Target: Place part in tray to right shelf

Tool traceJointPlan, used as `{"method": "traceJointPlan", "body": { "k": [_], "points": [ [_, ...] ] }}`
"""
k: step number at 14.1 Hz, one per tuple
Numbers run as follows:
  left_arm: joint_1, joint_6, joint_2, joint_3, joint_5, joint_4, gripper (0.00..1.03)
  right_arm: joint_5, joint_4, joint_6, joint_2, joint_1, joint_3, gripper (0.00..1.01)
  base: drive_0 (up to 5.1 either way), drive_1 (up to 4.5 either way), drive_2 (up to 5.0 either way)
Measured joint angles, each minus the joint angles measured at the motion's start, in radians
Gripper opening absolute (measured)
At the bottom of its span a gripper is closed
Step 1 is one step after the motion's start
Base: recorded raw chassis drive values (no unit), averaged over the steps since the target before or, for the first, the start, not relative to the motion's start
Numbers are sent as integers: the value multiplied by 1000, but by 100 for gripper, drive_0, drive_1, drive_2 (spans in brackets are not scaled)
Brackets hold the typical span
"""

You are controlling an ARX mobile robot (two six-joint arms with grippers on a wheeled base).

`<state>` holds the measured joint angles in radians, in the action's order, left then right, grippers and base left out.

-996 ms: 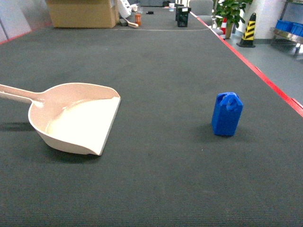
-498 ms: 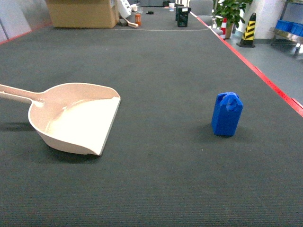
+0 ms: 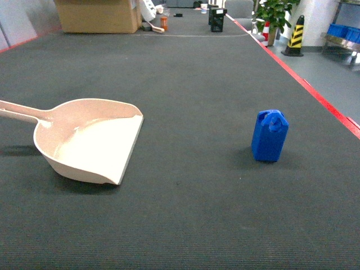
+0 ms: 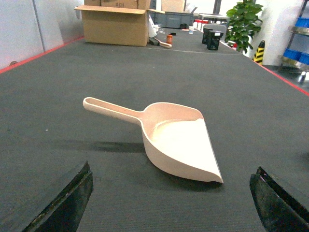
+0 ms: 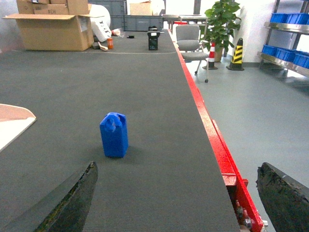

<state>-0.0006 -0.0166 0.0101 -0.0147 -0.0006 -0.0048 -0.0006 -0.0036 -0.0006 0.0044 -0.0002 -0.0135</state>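
The part (image 3: 270, 136), a small bright blue jerrycan-shaped block, stands upright on the dark mat at the right of the head view. The beige tray (image 3: 90, 140) lies flat at the left, handle pointing left, with nothing in it. In the left wrist view the tray (image 4: 178, 140) lies ahead of my left gripper (image 4: 169, 205), which is open and holds nothing. My right gripper (image 5: 176, 203) is also open, and the part (image 5: 114, 135) stands ahead of it, to its left. A steel shelf (image 5: 287, 24) with blue crates stands far off to the right. Neither gripper shows in the head view.
A red rail (image 5: 212, 135) marks the table's right edge, with grey floor beyond. At the far end are a cardboard box (image 3: 98, 14), a black container (image 3: 217, 19), an office chair (image 5: 189, 41), a potted plant (image 5: 222, 21) and a striped cone (image 3: 295, 36).
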Motion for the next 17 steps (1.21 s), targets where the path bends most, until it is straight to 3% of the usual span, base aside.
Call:
{"method": "traceJointPlan", "body": {
  "k": [10, 11, 12, 14, 15, 17],
  "points": [
    [0, 0, 0, 0, 0, 0, 98, 0, 0, 0, 0, 0, 0, 98, 0, 0, 0],
    [-42, -64, 47, -30, -103, -97, 98, 0, -1, 0, 0, 0, 0, 98, 0, 0, 0],
    [-31, -177, 180, -65, -149, -90, 98, 0, -1, 0, 0, 0, 0, 98, 0, 0, 0],
    [79, -444, 449, -116, -7, 133, 98, 0, -1, 0, 0, 0, 0, 98, 0, 0, 0],
    [104, -536, 621, -155, 52, 269, 98, 0, 0, 0, 0, 0, 0, 98, 0, 0, 0],
    [151, -657, 996, -251, 105, 529, 98, 0, 0, 0, 0, 0, 0, 98, 0, 0, 0]
  ]
}}
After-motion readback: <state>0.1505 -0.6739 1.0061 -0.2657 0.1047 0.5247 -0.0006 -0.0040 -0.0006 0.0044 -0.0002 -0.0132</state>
